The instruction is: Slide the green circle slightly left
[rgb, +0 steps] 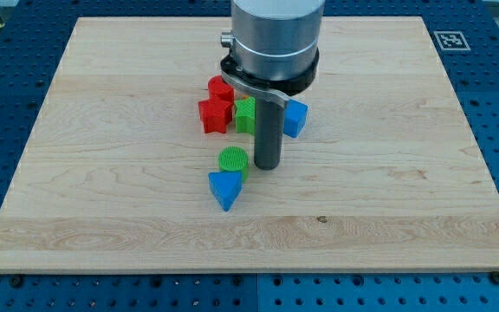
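The green circle (pixel 232 160) lies on the wooden board (pixel 102 173) just below the centre. My tip (pixel 267 166) stands right beside it on the view's right, very close or touching. A blue triangle (pixel 225 189) sits directly below the green circle, touching it. The rod rises from the tip to the grey arm body (pixel 275 39) at the view's top.
Above the circle is a cluster: a red star-like block (pixel 216 114), another red block (pixel 221 88) behind it, a green block (pixel 246 114) partly hidden by the rod, and a blue block (pixel 294 117) right of the rod. A marker tag (pixel 448 39) sits off the board's top right.
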